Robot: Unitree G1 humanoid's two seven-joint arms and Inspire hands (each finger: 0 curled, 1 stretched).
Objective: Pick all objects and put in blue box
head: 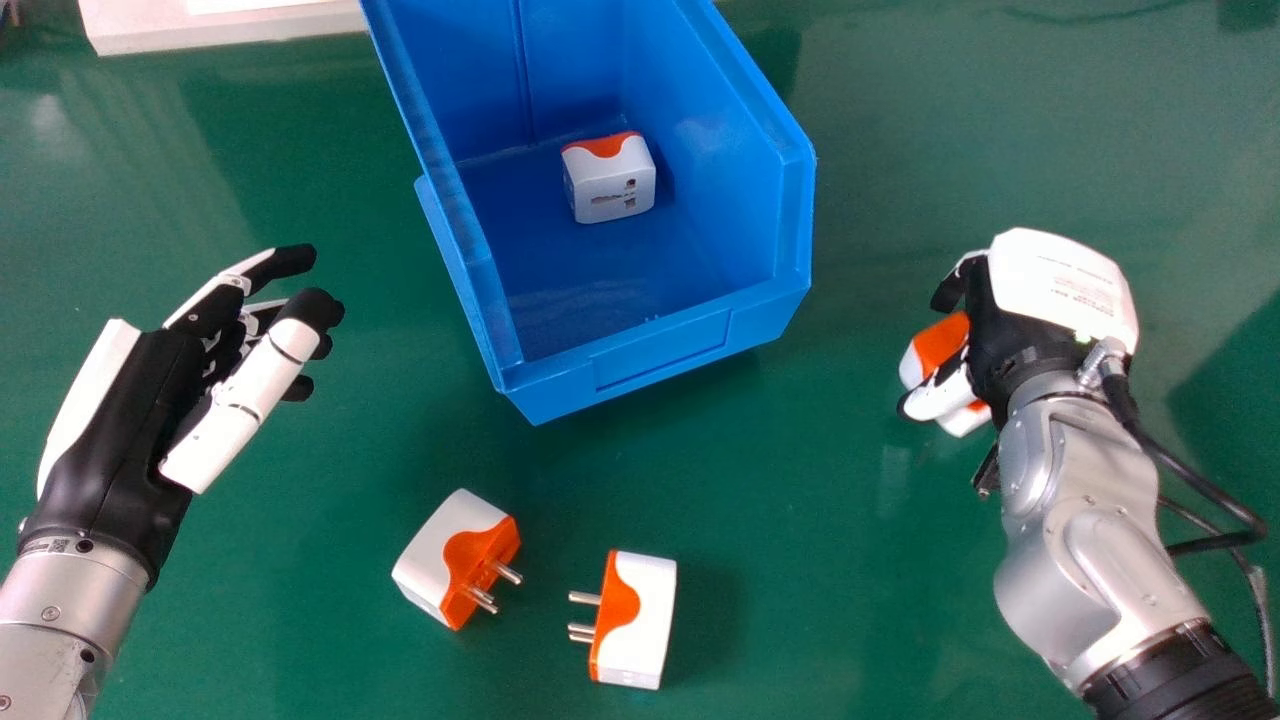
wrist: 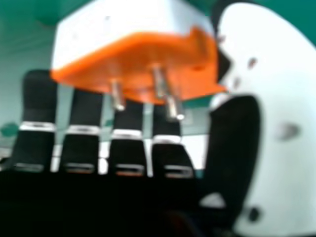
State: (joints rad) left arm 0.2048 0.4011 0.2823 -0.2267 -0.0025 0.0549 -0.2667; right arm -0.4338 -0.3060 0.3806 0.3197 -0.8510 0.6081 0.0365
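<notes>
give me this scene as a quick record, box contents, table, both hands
blue box: one white-and-orange adapter inside
on table: two adapters, in front of the box, pins toward each other
right hand: adapter between thumb and fingers, right of the box
left hand: open, holding nothing

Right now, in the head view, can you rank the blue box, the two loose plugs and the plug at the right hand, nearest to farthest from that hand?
1. Plug, at the right hand.
2. Blue box, to that hand's left.
3. Right loose plug, front middle.
4. Left loose plug, beyond it, toward the left.
</notes>
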